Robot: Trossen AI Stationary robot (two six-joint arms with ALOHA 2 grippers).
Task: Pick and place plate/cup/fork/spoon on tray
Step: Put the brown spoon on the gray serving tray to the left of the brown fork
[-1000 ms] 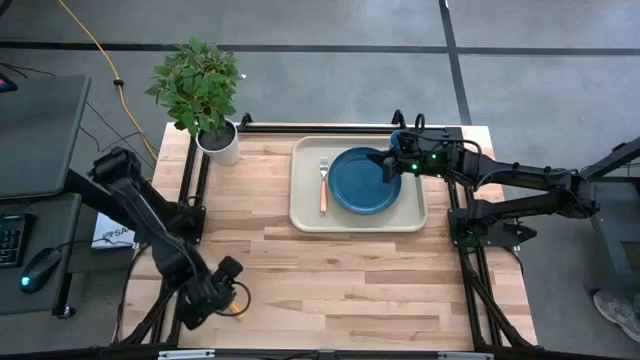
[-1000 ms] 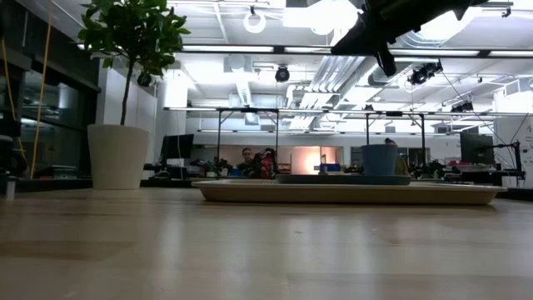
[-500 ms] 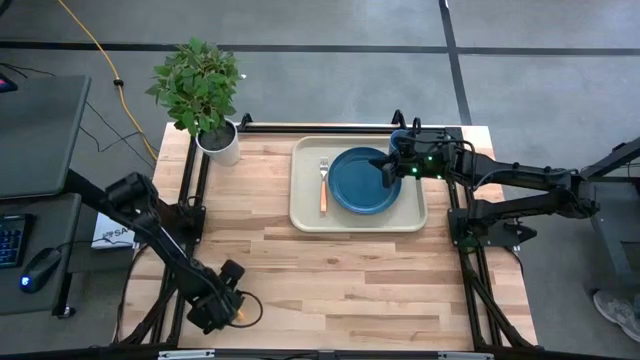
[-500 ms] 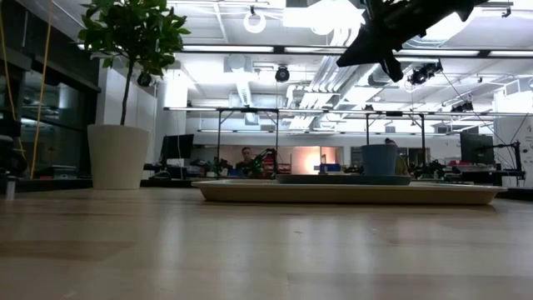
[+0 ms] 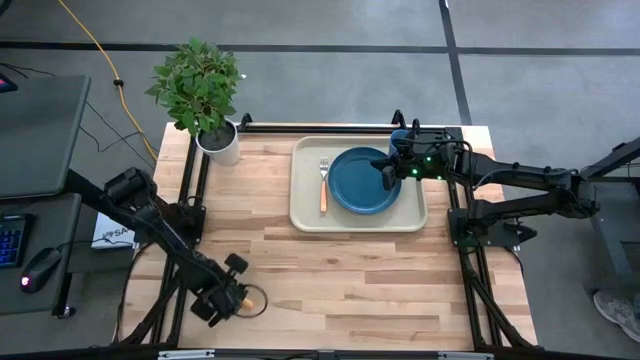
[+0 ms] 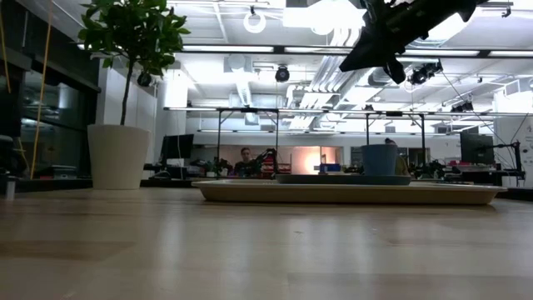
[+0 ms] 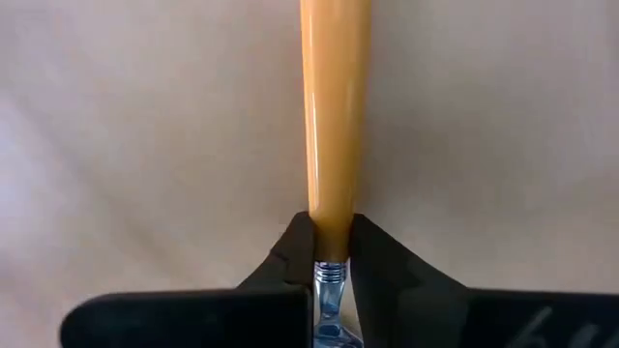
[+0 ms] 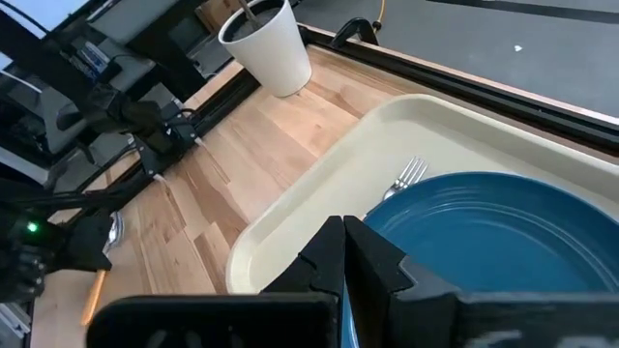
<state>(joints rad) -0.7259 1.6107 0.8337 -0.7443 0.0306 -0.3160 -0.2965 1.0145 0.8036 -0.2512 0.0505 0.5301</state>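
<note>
The beige tray [image 5: 300,205] lies at the table's far middle. On it sit the dark blue plate [image 5: 355,185] and, left of the plate, the fork [image 5: 323,184]. The light-blue cup [image 6: 379,159] stands by the tray's far right corner. My right gripper [image 5: 385,172] hangs shut above the plate's right rim and touches nothing. At the table's near left corner, my left gripper [image 5: 232,298] is shut on the orange-handled spoon [image 7: 334,116]. The right wrist view shows the spoon's silver bowl [image 8: 114,227] beside that gripper. My left gripper pinches the spoon between its two fingers where the orange handle meets the metal neck [image 7: 331,246]. The fingers lie across the handle, which runs straight away from them. Whether the spoon lies on the tabletop or is clear of it, I cannot tell.
A white pot with a green plant [image 5: 220,142] stands at the table's far left corner. Black frame rails [image 5: 195,185] run along the left and right edges. Bare wood lies between the tray and the near edge.
My left arm has swung its elbow toward the near edge, and its gripper has shifted a little toward the table's right edge at the spoon. My right gripper has tipped slightly above the plate.
</note>
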